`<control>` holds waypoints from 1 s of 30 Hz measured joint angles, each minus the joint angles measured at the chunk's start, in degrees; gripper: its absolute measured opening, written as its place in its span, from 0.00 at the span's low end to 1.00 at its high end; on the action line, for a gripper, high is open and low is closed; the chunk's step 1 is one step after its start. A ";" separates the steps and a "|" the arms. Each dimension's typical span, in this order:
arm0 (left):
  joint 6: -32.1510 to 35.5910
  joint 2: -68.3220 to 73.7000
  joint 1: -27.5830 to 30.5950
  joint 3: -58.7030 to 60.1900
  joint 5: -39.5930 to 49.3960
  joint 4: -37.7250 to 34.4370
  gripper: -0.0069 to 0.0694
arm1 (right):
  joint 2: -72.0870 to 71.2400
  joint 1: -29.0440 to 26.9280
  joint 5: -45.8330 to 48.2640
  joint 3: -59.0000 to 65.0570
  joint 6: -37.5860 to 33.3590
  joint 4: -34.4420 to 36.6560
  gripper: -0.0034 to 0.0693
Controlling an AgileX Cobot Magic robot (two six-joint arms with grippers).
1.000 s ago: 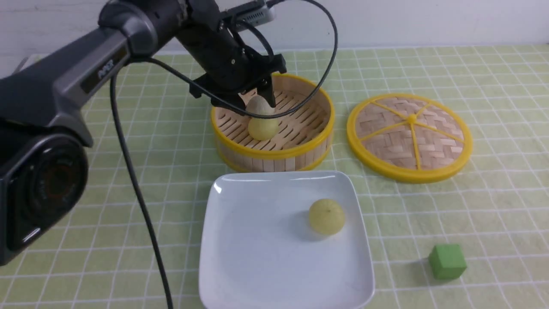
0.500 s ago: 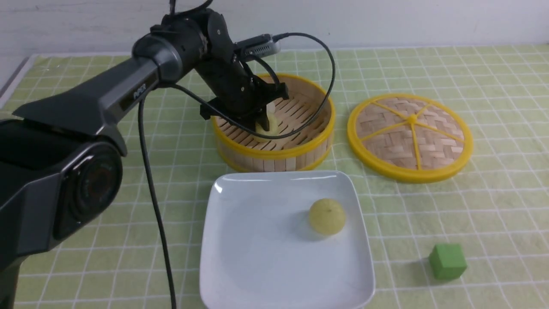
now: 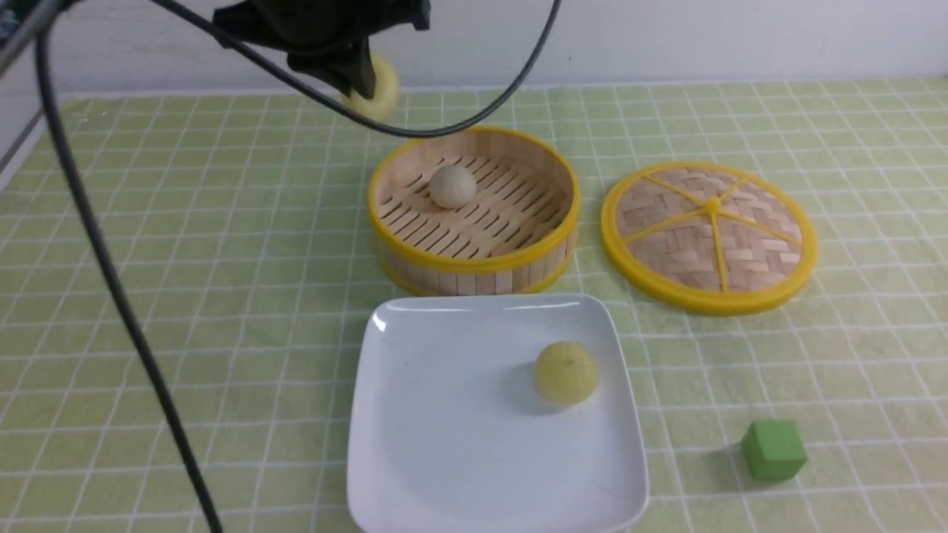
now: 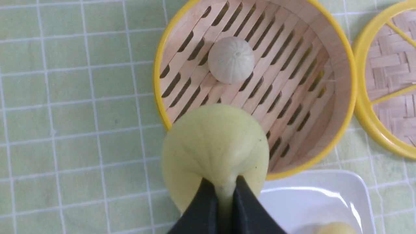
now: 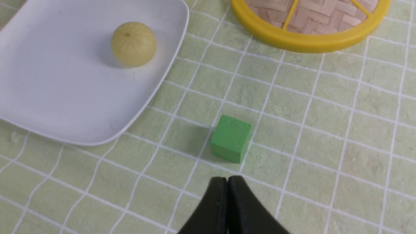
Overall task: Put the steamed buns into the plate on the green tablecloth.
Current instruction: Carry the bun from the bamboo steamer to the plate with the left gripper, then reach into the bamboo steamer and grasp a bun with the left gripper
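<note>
My left gripper is shut on a pale yellow-green steamed bun, held high above the steamer's left edge; the left wrist view shows the bun pinched between the black fingers. An off-white bun lies in the bamboo steamer basket. A second yellow-green bun sits on the white square plate, right of its middle. My right gripper is shut and empty, above the cloth near the green cube; it is out of the front view.
The woven lid with yellow rim lies flat right of the steamer. A green cube sits on the cloth right of the plate's front corner. The left arm's black cable hangs down the left side.
My left gripper has risen out of the steamer basket with the yellow-green bun and moved up and left. The off-white bun is uncovered in the basket. The plate's bun has not moved.
</note>
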 joint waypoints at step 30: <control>-12.73 10.02 -3.16 4.12 -5.04 -0.58 0.41 | 0.00 0.00 -0.89 0.00 0.22 -0.07 0.10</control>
